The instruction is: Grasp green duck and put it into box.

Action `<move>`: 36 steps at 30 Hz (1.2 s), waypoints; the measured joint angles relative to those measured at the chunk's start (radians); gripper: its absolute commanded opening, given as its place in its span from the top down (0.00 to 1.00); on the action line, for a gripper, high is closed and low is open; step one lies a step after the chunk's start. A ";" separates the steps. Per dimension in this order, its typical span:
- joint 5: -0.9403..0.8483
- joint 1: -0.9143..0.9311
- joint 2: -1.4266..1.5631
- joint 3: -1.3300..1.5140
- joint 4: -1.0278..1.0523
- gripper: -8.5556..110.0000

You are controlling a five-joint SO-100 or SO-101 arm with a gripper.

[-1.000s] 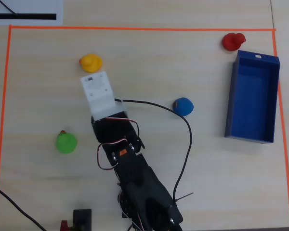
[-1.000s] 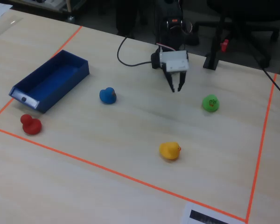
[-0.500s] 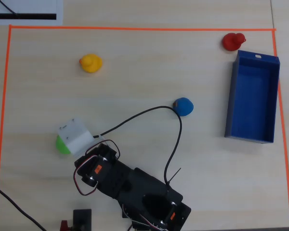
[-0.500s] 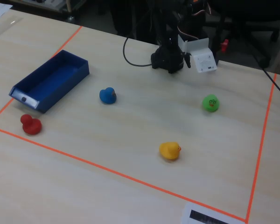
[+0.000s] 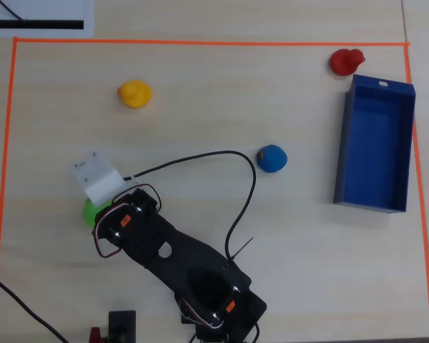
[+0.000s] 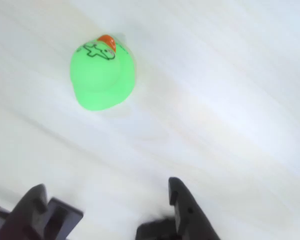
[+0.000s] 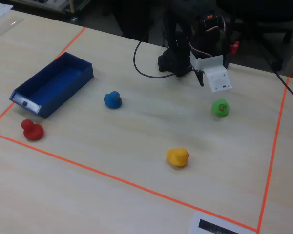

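The green duck (image 6: 102, 75) sits on the table, its orange beak pointing to the top of the wrist view. My gripper (image 6: 107, 197) is open and empty, its two dark fingers low in that view, short of the duck and apart from it. In the overhead view the green duck (image 5: 91, 212) shows at the left, half hidden under the arm's head and white camera mount (image 5: 96, 177). In the fixed view the duck (image 7: 220, 107) lies just in front of the arm. The dark blue box (image 5: 341, 146) stands empty at the far right in the overhead view, at the left in the fixed view (image 7: 53, 83).
A yellow duck (image 5: 134, 93), a blue duck (image 5: 272, 158) and a red duck (image 5: 346, 62) stand on the table. Orange tape (image 5: 200, 42) frames the work area. A black cable (image 5: 247, 193) loops from the arm toward the blue duck.
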 measured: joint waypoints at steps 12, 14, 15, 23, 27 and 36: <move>0.087 -0.026 -0.288 -0.127 -0.201 0.65; 0.106 -0.032 -0.325 -0.127 -0.227 0.65; 0.117 -0.034 -0.347 -0.130 -0.239 0.65; 0.137 -0.037 -0.456 -0.153 -0.296 0.65; 0.137 -0.037 -0.489 -0.153 -0.308 0.65; 0.137 -0.037 -0.546 -0.153 -0.322 0.65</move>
